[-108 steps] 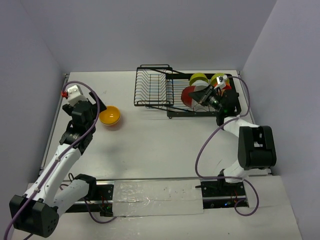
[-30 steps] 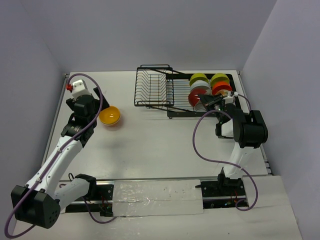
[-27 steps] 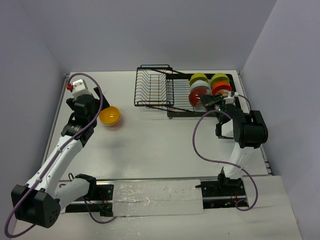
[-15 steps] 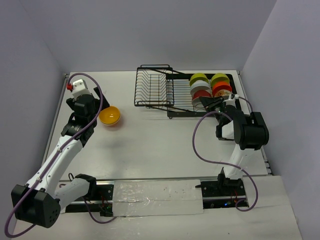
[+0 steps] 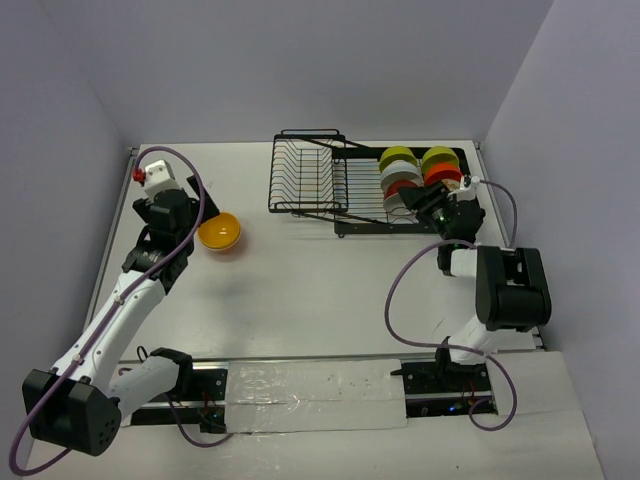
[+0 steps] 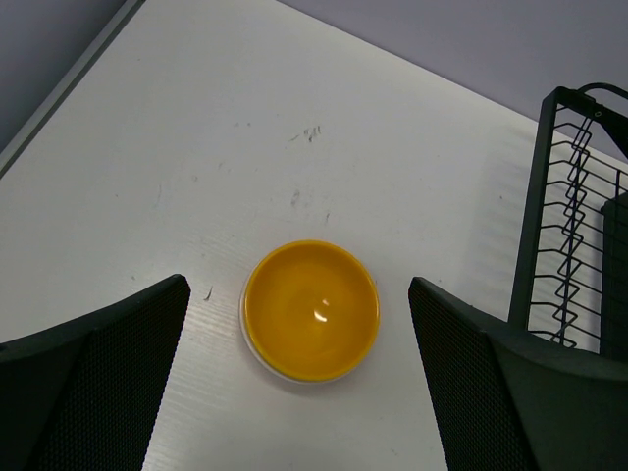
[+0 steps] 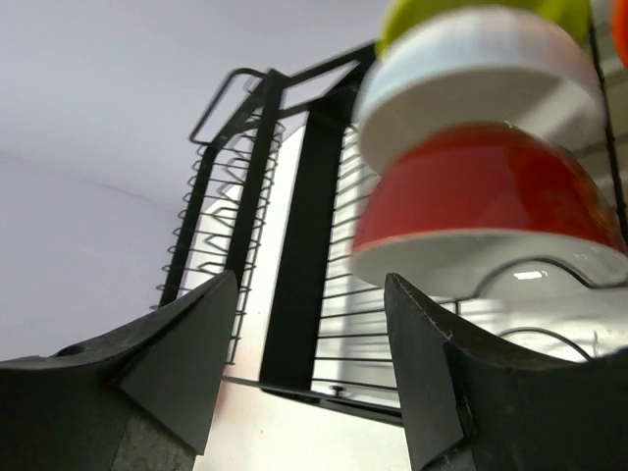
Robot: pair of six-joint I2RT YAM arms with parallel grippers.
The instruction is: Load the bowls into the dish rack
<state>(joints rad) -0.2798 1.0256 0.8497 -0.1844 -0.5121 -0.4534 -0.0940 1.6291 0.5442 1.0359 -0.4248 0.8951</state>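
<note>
A yellow-orange bowl (image 5: pixel 219 232) sits upright on the table at the left. In the left wrist view this bowl (image 6: pixel 310 310) lies below and between my left gripper's (image 6: pixel 294 289) wide-open fingers, untouched. The black wire dish rack (image 5: pixel 330 185) stands at the back. Its right tray holds several bowls on edge: lime-green (image 5: pixel 398 157), white (image 5: pixel 397 172), red (image 5: pixel 403 188) and orange-red (image 5: pixel 440 176). My right gripper (image 5: pixel 428 205) is open just in front of the red bowl (image 7: pixel 486 196), whose white rim hangs above its right fingertip; nothing is between the fingers (image 7: pixel 312 285).
The rack's taller ribbed basket section (image 5: pixel 305 170) is on its left side, also seen in the right wrist view (image 7: pixel 221 206). Walls close in the table at the left, back and right. Purple cables loop beside both arms.
My right gripper has opened and let go of the red bowl, which now rests in the rack, and has drawn back a little to the right. The left arm has shifted slightly.
</note>
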